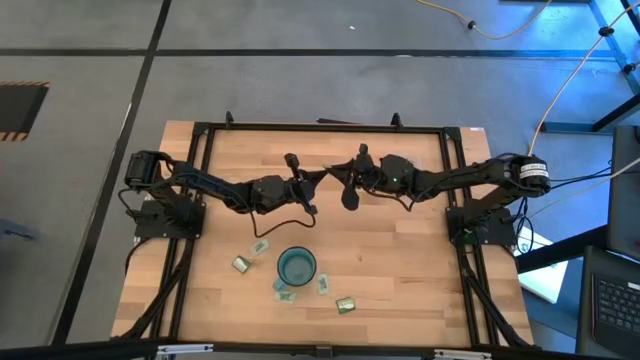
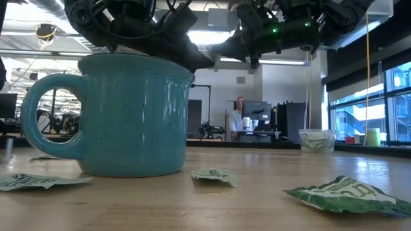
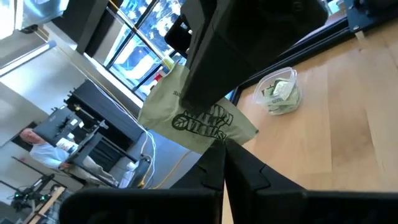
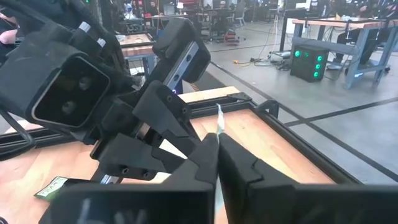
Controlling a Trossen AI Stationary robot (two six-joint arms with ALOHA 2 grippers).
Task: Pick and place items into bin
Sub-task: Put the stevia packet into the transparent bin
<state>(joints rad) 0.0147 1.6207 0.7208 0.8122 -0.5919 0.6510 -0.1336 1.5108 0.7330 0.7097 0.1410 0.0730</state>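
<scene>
The left gripper (image 3: 221,146) is closed tight on the lower edge of a light green packet (image 3: 199,112), which is held in the air above the middle of the table (image 1: 400,290). The right gripper (image 4: 217,140) is met tip to tip and is seen pinched shut on the same packet, so the packet is gripped by both at once. A hand-over between the arms is judged to be the step in hand.

Well below and nearer the front edge, a teal mug (image 1: 296,266) is ringed by five loose packets (image 1: 260,246) lying flat on the wood. The bin (image 3: 280,93), a small translucent cup with a few packets already inside, is placed near the table's edge on the right arm's side.

For the next move, one grip is expected to be released while the other is kept firm. The packet would then need to be carried over the bin's mouth and let go there, with the mug avoided.
</scene>
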